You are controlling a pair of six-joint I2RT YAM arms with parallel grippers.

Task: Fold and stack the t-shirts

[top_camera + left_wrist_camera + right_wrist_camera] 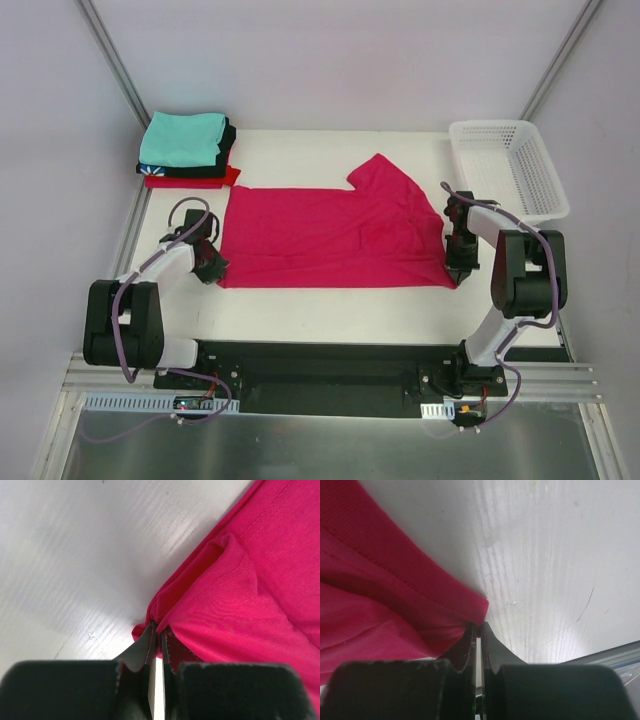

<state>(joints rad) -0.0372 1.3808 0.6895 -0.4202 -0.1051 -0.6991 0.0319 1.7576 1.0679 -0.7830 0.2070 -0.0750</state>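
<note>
Left gripper [156, 630] pinches crimson-pink t-shirt [330, 235] corner; right gripper [479, 627] likewise, arms low.

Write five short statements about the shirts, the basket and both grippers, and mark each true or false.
1. The left gripper is shut on a near corner of the pink t-shirt. True.
2. The basket stands on the left side of the table. False: it stands at the far right.
3. The teal shirt tops the folded stack. True.
4. The right gripper hangs open above the cloth. False: it is shut on the pink t-shirt's other near corner.
5. The pink t-shirt lies folded on the stack. False: it lies spread out on the table beside it.
</note>
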